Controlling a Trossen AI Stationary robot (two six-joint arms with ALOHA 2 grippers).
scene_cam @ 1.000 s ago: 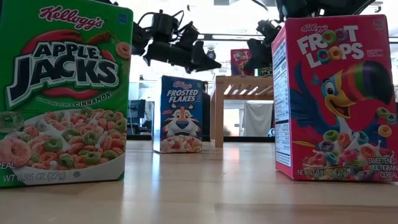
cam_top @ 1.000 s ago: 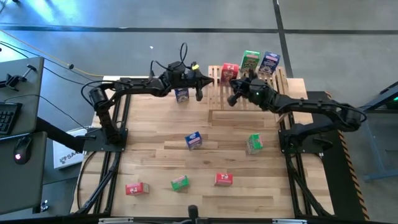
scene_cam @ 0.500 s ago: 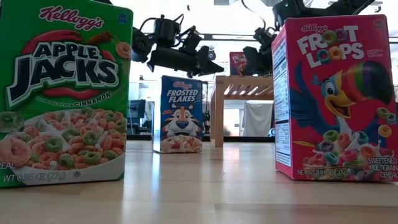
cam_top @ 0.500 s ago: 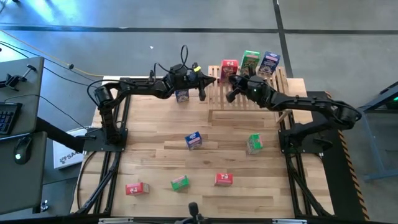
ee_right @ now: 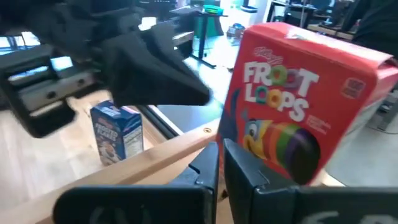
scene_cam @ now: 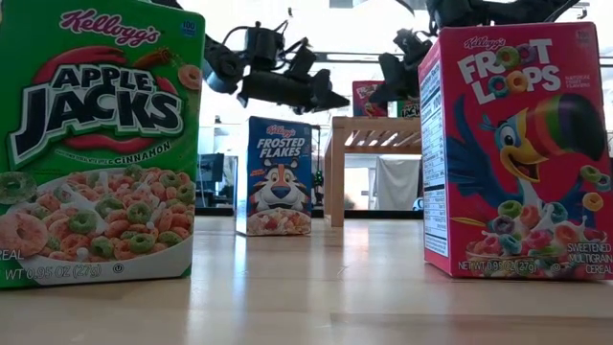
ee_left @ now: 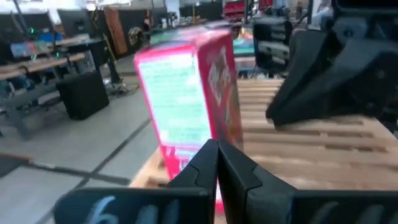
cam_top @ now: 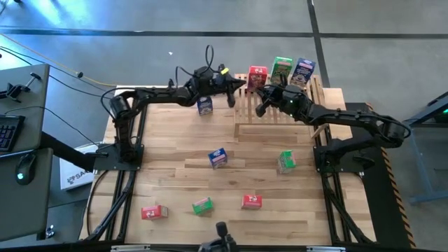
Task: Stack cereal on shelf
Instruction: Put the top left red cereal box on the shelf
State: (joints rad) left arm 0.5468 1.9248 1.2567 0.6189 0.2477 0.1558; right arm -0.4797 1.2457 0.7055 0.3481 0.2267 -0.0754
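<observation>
The wooden slatted shelf stands at the table's far right. On its far edge stand a red box, a green box and a blue box. My left gripper is shut and empty at the shelf's left edge, with the red box just ahead of its fingertips. My right gripper is shut and empty over the shelf, on the near side of the same red box. A blue box stands on the table below my left arm.
Loose boxes lie on the table: blue, green, red, green, red. In the low view a green box and a red box stand close to the camera.
My left gripper has gone toward the table's far edge and a little up, from over the blue box to the shelf's left edge, nearer the red box. My right gripper has drawn slightly toward the far edge. Both stay shut.
</observation>
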